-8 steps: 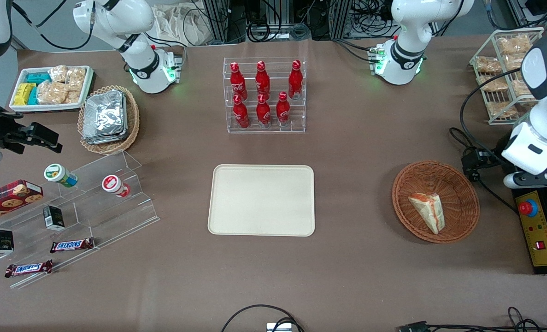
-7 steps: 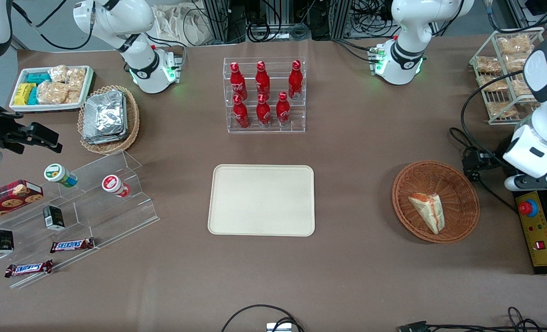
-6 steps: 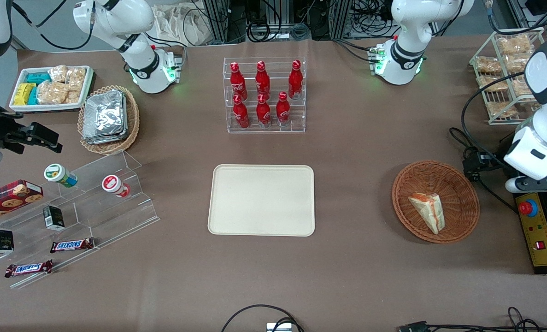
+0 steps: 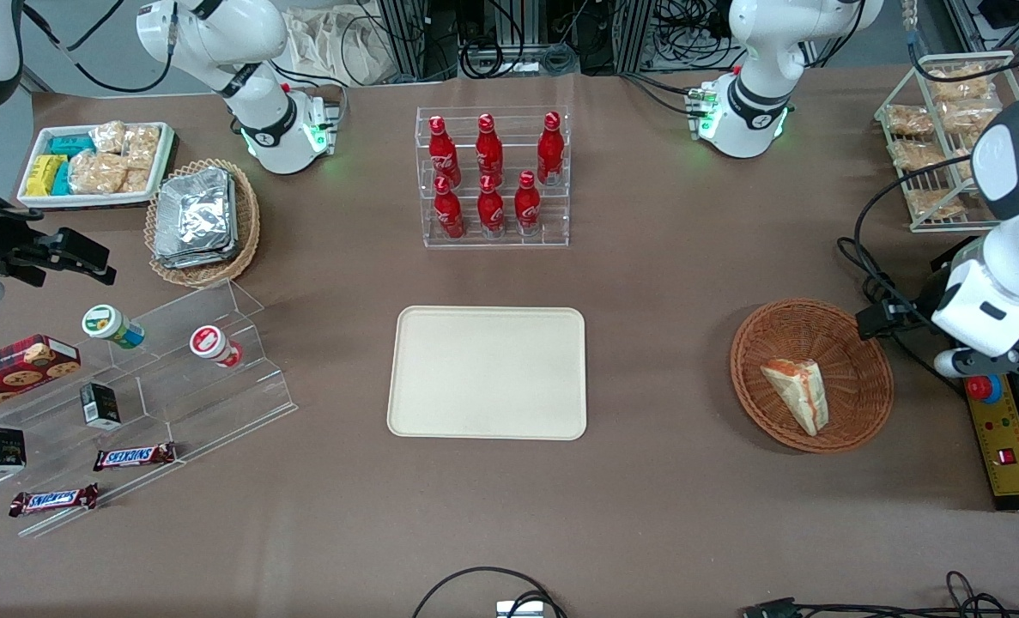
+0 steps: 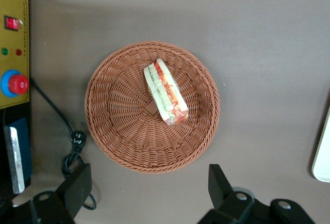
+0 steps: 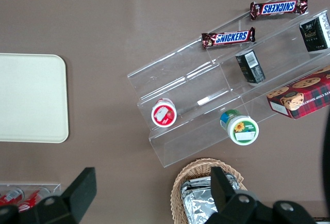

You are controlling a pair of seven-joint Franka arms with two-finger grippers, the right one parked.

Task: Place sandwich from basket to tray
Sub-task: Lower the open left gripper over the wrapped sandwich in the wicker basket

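One table: brown cloth top [image 4: 664, 283], carrying everything below.
Tray: cream, flat [image 4: 488, 372], mid-table, nothing on it; nearer the front camera than the bottle rack; its edge also shows in the left wrist view [image 5: 322, 152].
Bottle rack: clear stand of red bottles [image 4: 492, 176], farther from the front camera than the tray.
Basket: reddish-brown wicker [image 4: 852, 343], toward the working arm's end of the table, well apart from the tray; in the left wrist view [image 5: 113, 110] it sits beside a yellow control box.
Control box: yellow with a red button [image 4: 998, 429], just beside the basket at the table's working-arm end.
Gripper: left arm's [image 5: 149, 193], hanging above the basket's edge, clear of the wicker; its two dark fingers [image 5: 77, 185] stand wide apart with nothing between them. In the front view the dark fingers show by the basket's edge and the arm's white body [image 4: 1003, 283] shows, above the control box.
Sandwich: wrapped wedge [image 4: 797, 393], lying in the basket near its middle; in the left wrist view [image 5: 165, 92] its green and red layers face up.
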